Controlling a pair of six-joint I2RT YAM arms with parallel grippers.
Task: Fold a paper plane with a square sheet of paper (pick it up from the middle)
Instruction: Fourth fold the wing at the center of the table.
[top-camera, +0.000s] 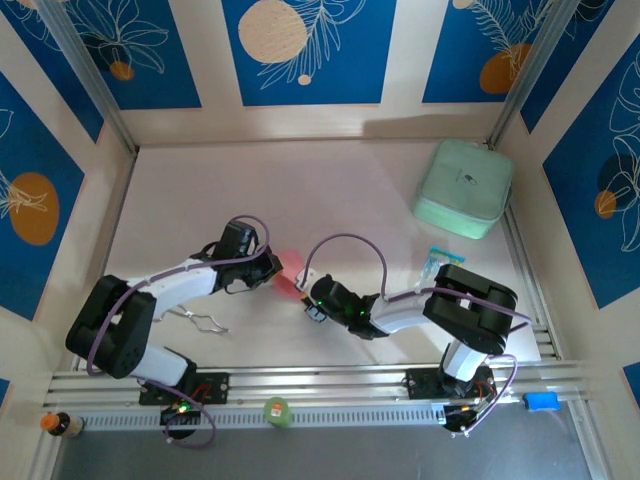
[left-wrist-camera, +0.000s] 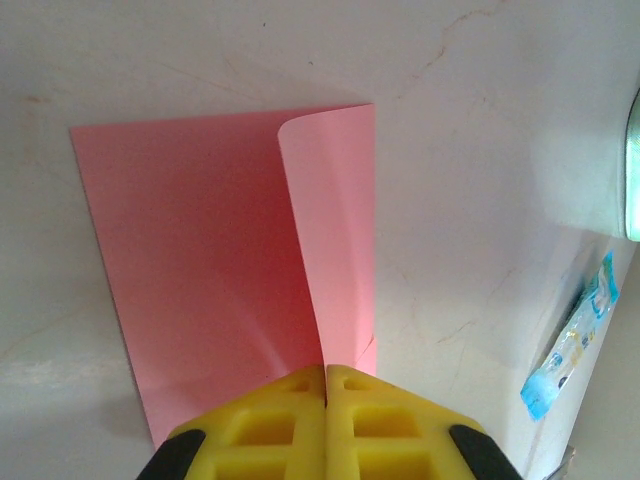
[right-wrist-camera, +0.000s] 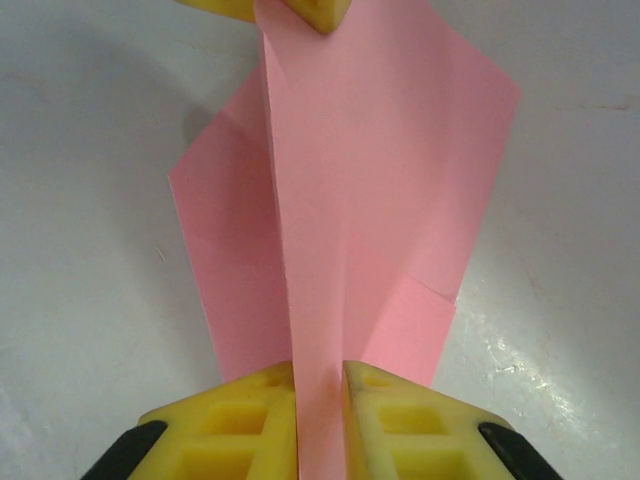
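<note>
Top external: pink sheet mid-table, held by left gripper. Left jaws clamped fully together on 1 sheet edge, flap curling over. Right jaws ajar around an upright fold at the opposite edge.

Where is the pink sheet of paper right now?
In the top view, the square sheet of paper is mid-table, pinched by the left hand, with the right hand's fingers ajar around it. It is well to the left of the mint-green case.
</note>
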